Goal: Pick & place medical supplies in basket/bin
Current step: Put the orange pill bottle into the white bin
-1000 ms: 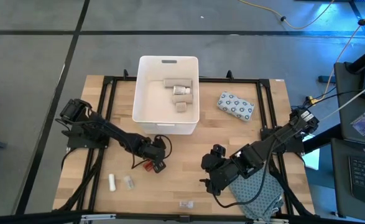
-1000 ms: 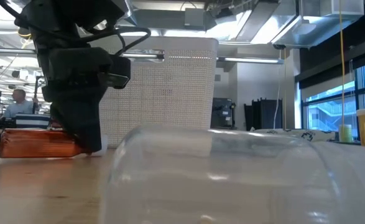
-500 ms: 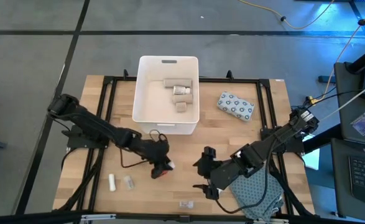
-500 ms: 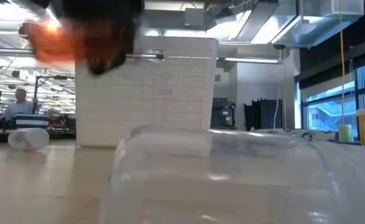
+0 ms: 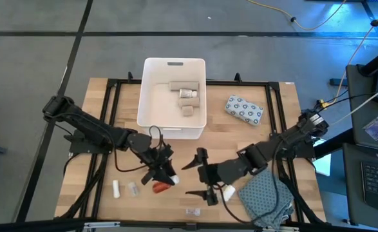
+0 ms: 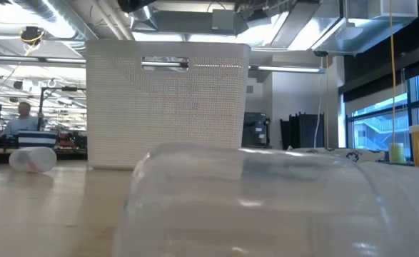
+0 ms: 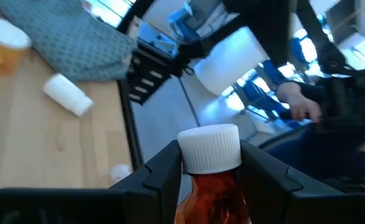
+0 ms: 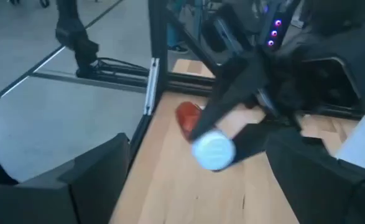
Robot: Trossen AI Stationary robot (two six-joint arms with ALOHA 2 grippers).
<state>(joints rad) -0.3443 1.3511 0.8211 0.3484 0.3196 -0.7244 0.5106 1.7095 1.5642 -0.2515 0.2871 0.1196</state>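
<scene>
Left gripper point(image 5: 164, 178) sits just left of centre in the lower half of the overhead picture, clamped on the red bottle point(image 5: 159, 187). From that arm's wrist camera the two dark fingers point(image 7: 160, 174) press on either side of the bottle's neck, right under its white cap point(image 7: 209, 148), with the amber-red body showing below at the bottom edge of the frame.

Right gripper point(image 5: 201, 176) is just to the right of it, near the middle of the lower half, fingers spread wide with nothing between them. Its own camera looks straight at the other arm's bottle, cap end towards it. A white tube point(image 5: 228, 192) lies just beside this gripper, at the edge of the grey-teal patterned cloth point(image 5: 263, 200) in the lower right.

White bin point(image 5: 150, 116) stands at upper centre of the overhead frame, and inside it I can see three tan bandage rolls and a white bottle point(image 5: 189, 94). To its right, in the upper right part of the table point(image 5: 282, 116), lies the blue-dotted soft pack point(image 5: 244, 109). At lower left rest a small white bottle point(image 5: 115, 189) and a clear vial point(image 5: 132, 188) side by side, and another clear vial point(image 5: 192, 211) lies at the bottom edge near centre. At table height, the bin's textured wall fills the middle, with a clear vial lying huge and blurred right in front of the lens.
</scene>
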